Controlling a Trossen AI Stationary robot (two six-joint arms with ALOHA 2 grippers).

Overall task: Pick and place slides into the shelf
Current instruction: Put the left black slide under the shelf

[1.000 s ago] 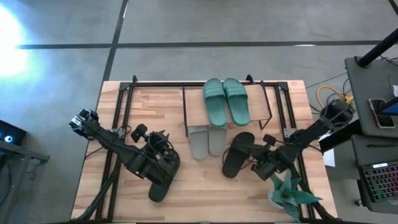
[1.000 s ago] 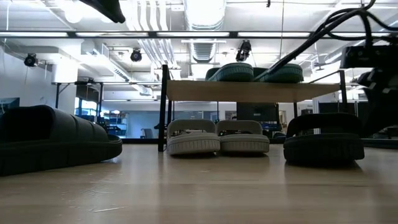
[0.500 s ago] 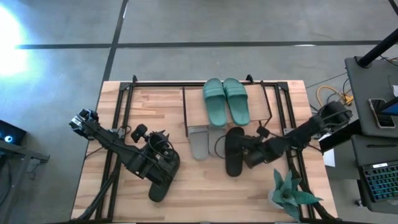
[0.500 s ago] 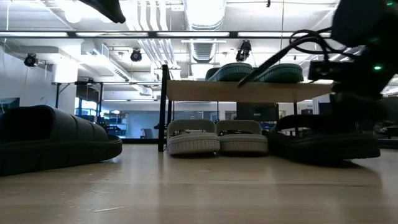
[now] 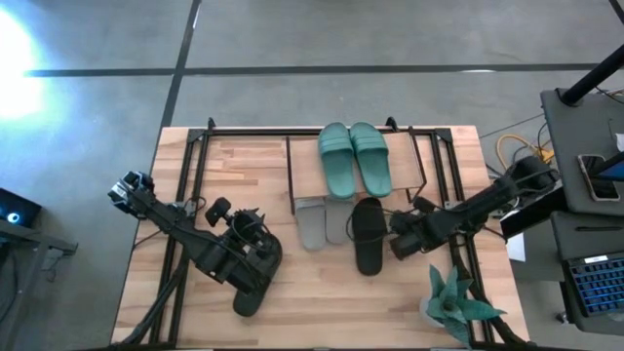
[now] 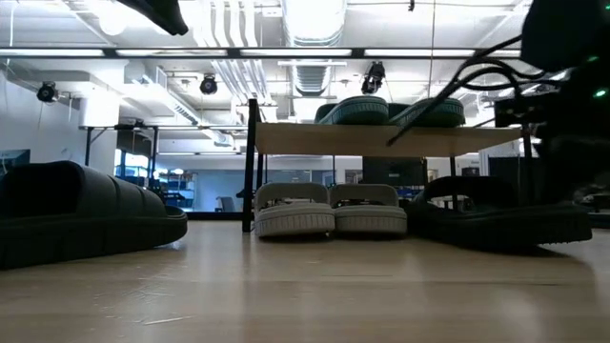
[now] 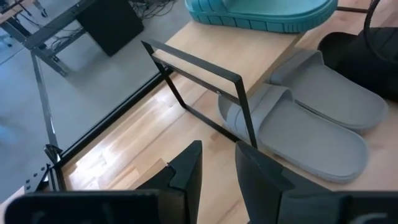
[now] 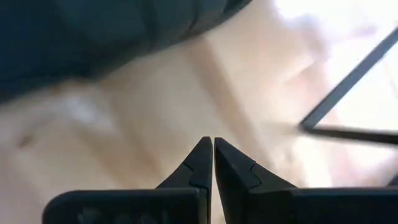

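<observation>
Left gripper sits over one black slide, jaws slightly parted, nothing held. The other black slide lies before the shelf. We'd pinch its light, flexible strap. Right gripper: jaws closed, empty.

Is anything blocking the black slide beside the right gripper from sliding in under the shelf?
Nothing visible does. The black slide lies with its toe at the shelf front, right of the grey pair. The shut right gripper sits at its right side.
</observation>
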